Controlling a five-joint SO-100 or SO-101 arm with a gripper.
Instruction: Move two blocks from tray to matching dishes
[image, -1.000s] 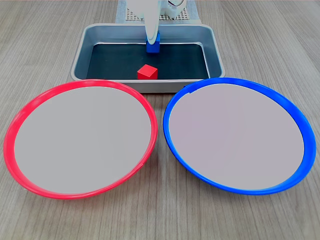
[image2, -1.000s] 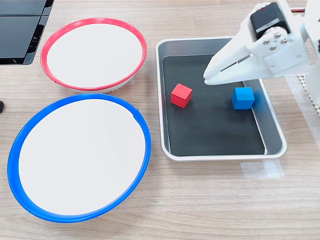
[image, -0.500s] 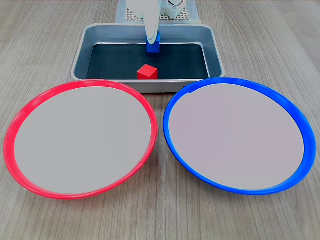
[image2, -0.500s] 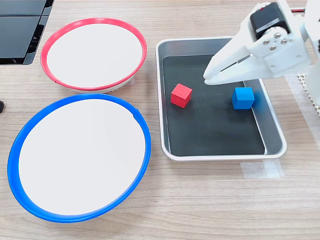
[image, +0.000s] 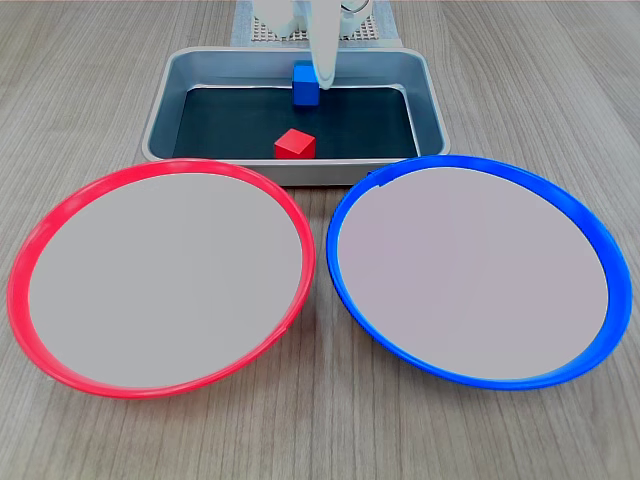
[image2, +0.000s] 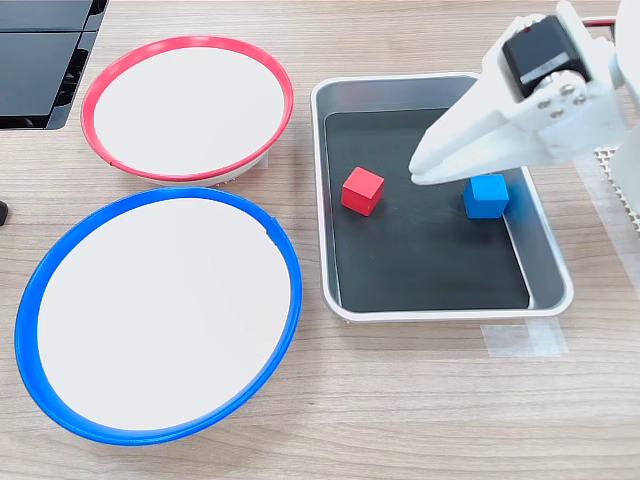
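The grey tray (image: 164, 106) (image2: 541, 252) holds both blocks on its dark bottom. The red block (image: 294, 144) (image2: 362, 190) lies toward the dishes, and the blue block (image: 305, 83) (image2: 486, 195) lies toward the arm's base. My white gripper (image: 325, 72) (image2: 418, 173) hangs above the tray between the two blocks, shut and empty, with its tip just off the blue block. The red-rimmed dish (image: 17, 295) (image2: 87, 112) and the blue-rimmed dish (image: 620, 285) (image2: 25, 325) lie side by side in front of the tray, with nothing in them.
The arm stands on a white perforated mat (image2: 612, 170) behind the tray. Dark flat panels (image2: 40, 60) lie at the second exterior view's top left. A strip of clear tape (image2: 522, 340) sits on the wooden table by the tray.
The gripper has shifted toward the first exterior view's right, uncovering the blue block there. Both blocks and both dishes lie where they were.
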